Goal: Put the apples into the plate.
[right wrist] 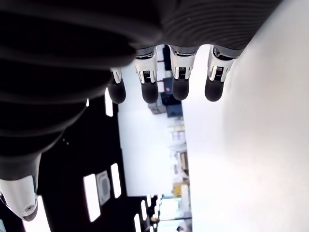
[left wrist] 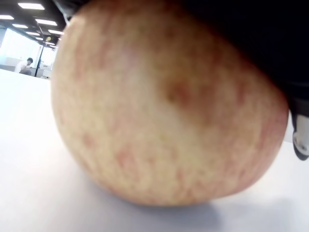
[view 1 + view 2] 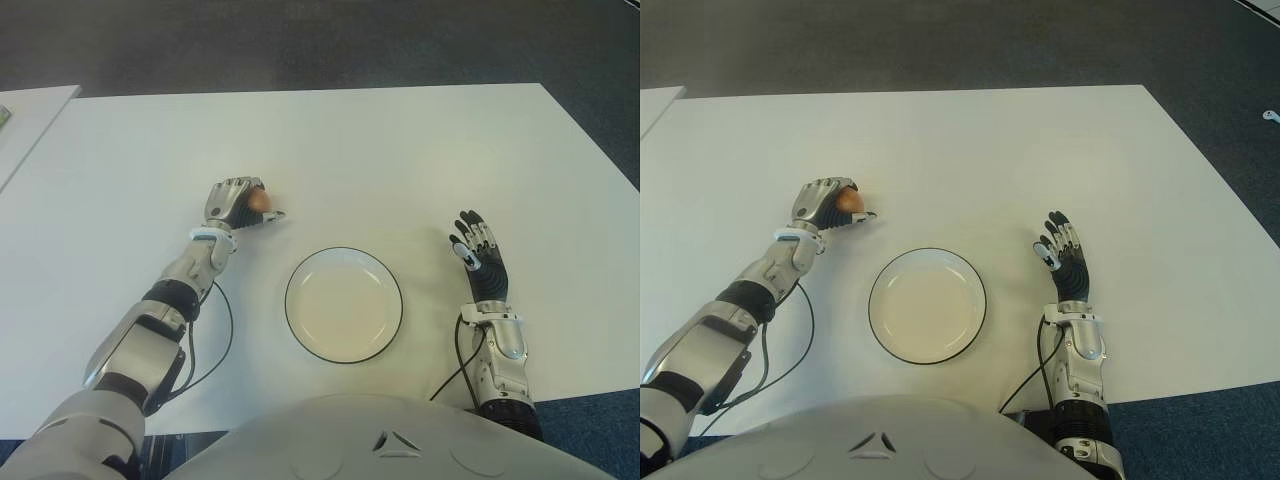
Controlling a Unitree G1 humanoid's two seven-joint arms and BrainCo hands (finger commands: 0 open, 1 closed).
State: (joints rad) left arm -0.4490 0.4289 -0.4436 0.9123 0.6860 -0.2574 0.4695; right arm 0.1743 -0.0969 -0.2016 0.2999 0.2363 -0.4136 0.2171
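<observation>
Fingers of the left hand [image 3: 238, 204] are wrapped over the apple [image 3: 260, 200] — it sits under the curl, and the left wrist view shows the fruit's underside meeting the white table [image 3: 400, 150], so it looks gripped but not yet lifted. Now the relation that matters: the plate [image 3: 344, 304] lies nearer the robot's body than the fruit and off toward its right, apart from the hand with bare table between. It holds nothing at present. So the carry, as I judge it, runs back toward the torso and inward across that gap, and the left hand is plainly the one for it — it already has the apple. Over on the plate's other side the right hand [image 3: 478, 250] shows with fingers spread and straight, grasping nothing.
</observation>
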